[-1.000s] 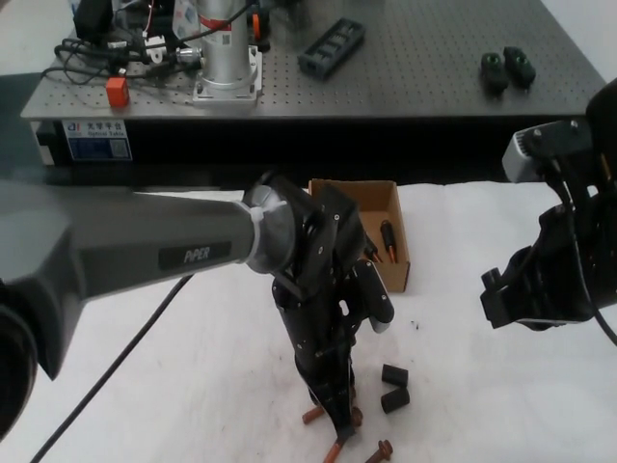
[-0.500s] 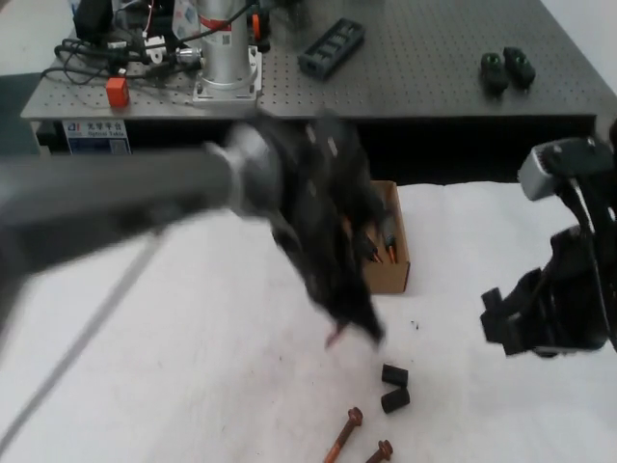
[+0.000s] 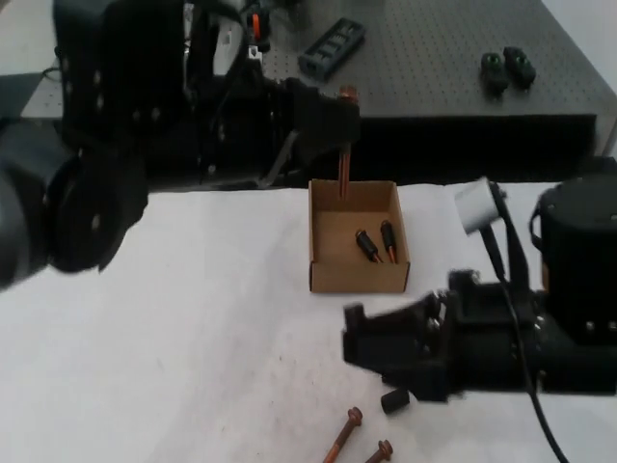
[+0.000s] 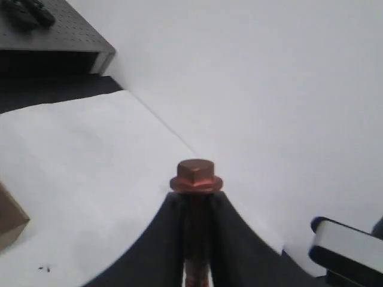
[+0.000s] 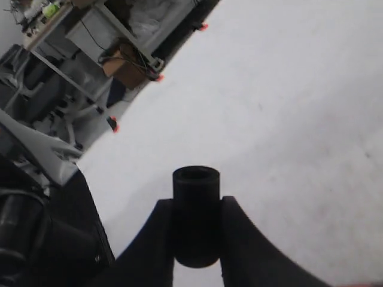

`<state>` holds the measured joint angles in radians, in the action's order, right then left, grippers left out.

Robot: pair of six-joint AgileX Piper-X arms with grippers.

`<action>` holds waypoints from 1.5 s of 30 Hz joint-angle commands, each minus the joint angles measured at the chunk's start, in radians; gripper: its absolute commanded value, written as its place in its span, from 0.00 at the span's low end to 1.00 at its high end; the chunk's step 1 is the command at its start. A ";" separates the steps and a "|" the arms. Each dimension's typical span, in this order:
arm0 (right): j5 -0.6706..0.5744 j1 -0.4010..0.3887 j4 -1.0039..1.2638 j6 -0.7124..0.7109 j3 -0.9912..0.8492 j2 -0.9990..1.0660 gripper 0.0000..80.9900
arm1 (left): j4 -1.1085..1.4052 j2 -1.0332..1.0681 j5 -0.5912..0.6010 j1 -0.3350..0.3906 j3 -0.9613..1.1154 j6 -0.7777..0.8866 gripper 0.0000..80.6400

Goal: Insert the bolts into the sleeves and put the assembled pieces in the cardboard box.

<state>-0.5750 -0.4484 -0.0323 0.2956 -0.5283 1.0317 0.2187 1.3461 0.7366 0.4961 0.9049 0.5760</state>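
Note:
My left gripper point(image 3: 339, 123) is shut on a copper bolt point(image 3: 345, 145), which it holds upright over the back edge of the cardboard box point(image 3: 357, 276). In the left wrist view the bolt's hex head point(image 4: 195, 176) sticks out above the left gripper point(image 4: 195, 202). My right gripper point(image 5: 196, 210) is shut on a black sleeve point(image 5: 196, 190), open end up. In the high view the right gripper point(image 3: 359, 345) hangs low over the white cloth in front of the box. Two assembled pieces point(image 3: 376, 241) lie in the box. One loose sleeve point(image 3: 392, 401) and two bolts point(image 3: 342, 436) lie near the front edge.
A perforated metal bench point(image 3: 434, 68) runs along the back, carrying a black tray point(image 3: 331, 44), two dark parts point(image 3: 507, 68) and cables. The white cloth point(image 3: 193, 338) covers the table left of the box.
The left arm rose from the bolts at the front edge and swung back above the box, carrying one bolt. The right arm came in from the right toward the middle and now covers one loose sleeve.

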 commanded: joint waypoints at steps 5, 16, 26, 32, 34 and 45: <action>0.114 -0.020 0.290 0.115 -0.004 0.054 0.02 | 0.045 -0.020 0.038 0.000 -0.004 0.042 0.01; 0.183 -0.017 0.340 0.115 -0.023 0.054 0.02 | 0.045 -0.020 0.087 0.000 -0.004 0.045 0.01; 0.153 -0.014 0.340 0.134 -0.023 0.054 0.02 | 0.045 -0.020 0.139 0.000 -0.005 0.023 0.01; 0.168 -0.014 0.361 0.137 -0.023 0.054 0.02 | 0.047 -0.020 0.162 0.000 -0.005 0.024 0.01; 0.168 -0.014 0.382 0.137 -0.023 0.054 0.02 | 0.047 -0.020 0.168 0.000 -0.005 0.024 0.01; 0.271 0.001 0.468 0.149 -0.023 0.054 0.02 | 0.045 -0.020 0.263 0.000 -0.005 -0.035 0.12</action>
<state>-0.3449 -0.4531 0.3986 0.4443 -0.5371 1.0847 0.2629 1.3409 0.9526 0.4929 0.8959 0.5501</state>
